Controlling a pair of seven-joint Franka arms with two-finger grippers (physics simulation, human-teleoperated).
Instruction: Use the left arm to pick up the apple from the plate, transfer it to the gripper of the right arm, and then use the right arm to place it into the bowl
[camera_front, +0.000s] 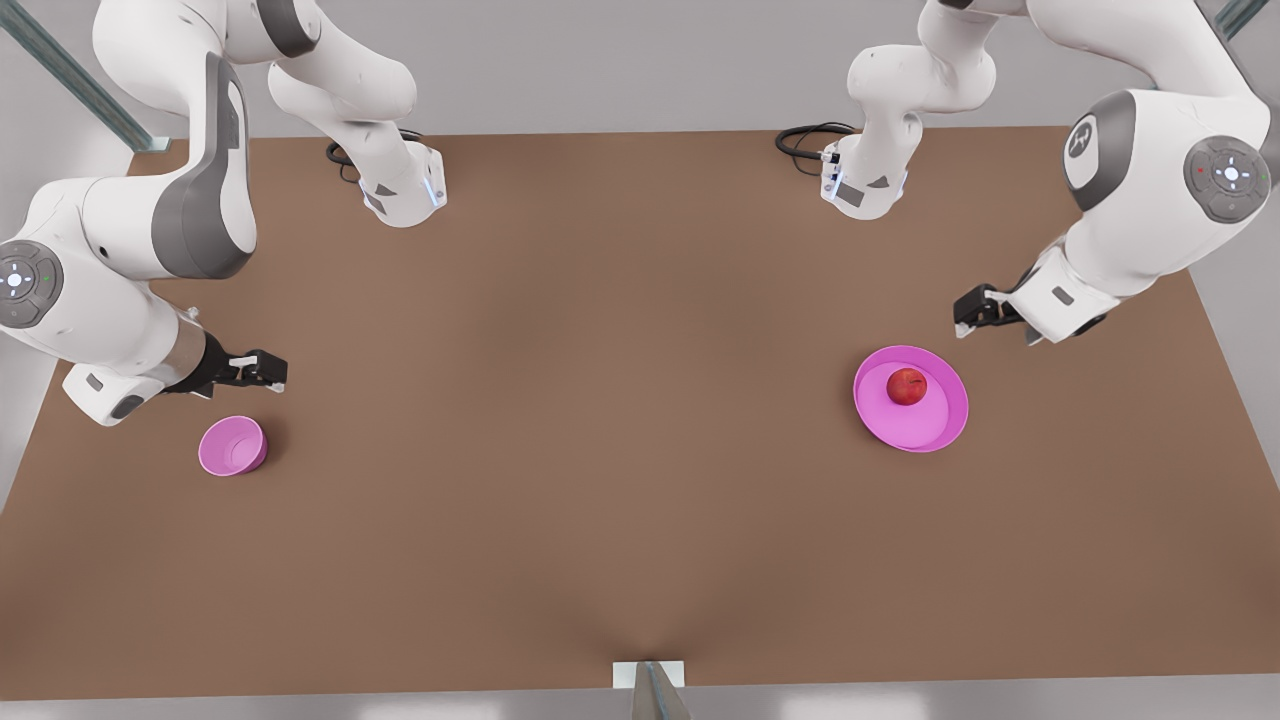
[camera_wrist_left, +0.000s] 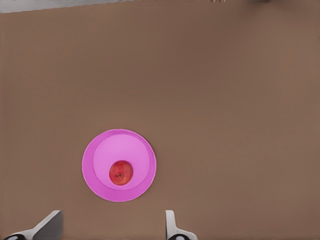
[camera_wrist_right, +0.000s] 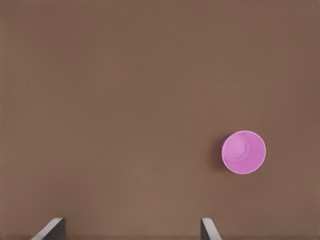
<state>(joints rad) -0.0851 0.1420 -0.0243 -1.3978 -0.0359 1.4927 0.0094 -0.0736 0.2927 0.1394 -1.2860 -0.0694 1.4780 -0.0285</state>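
The red apple (camera_front: 906, 386) (camera_wrist_left: 121, 172) lies on the pink plate (camera_front: 925, 425) (camera_wrist_left: 95, 150) at the front view's right. My left gripper (camera_front: 975, 310) (camera_wrist_left: 111, 232) hangs above the table just behind the plate, open, with nothing between its fingers (camera_wrist_left: 50, 226). The small pink bowl (camera_front: 232, 446) (camera_wrist_right: 244, 152) stands upright at the front view's left and holds nothing. Just behind it my right gripper (camera_front: 268, 371) (camera_wrist_right: 131, 232) hovers open, its fingers (camera_wrist_right: 209, 229) set wide apart with nothing between them.
The brown table (camera_front: 600, 400) spreads wide between bowl and plate. Both arm bases (camera_front: 405, 190) (camera_front: 865, 185) stand at the far edge with black cables beside them. A small metal bracket (camera_front: 650, 680) sits at the near edge.
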